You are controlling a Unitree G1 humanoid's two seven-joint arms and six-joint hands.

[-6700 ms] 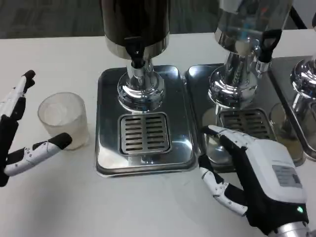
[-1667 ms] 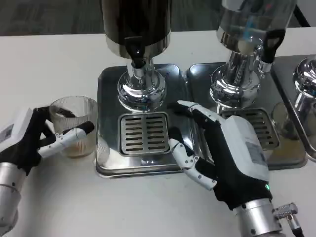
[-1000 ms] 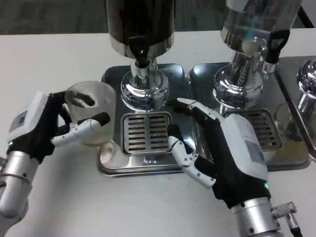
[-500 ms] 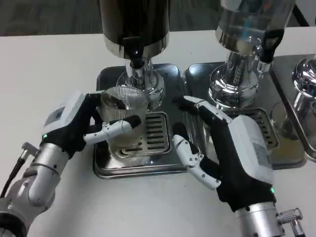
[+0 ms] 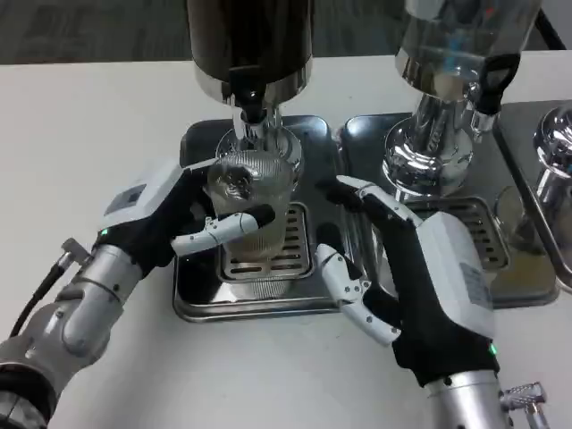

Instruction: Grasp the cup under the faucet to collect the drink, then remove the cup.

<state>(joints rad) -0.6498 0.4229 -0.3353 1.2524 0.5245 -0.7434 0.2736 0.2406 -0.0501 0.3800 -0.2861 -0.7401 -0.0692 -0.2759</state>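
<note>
The cup (image 5: 251, 207) is clear, with thin ridges running up and down its side. It stands up straight over the slotted grate (image 5: 268, 246) of the left shiny tray (image 5: 195, 284), right under the black faucet (image 5: 249, 101) of the dark drink tank (image 5: 249, 40). The left hand (image 5: 170, 221) holds it from the left side, with one white finger across its front.

Clear ribbed cup (image 5: 250, 192), slotted silver tray (image 5: 201, 295), white table (image 5: 89, 134).
</note>
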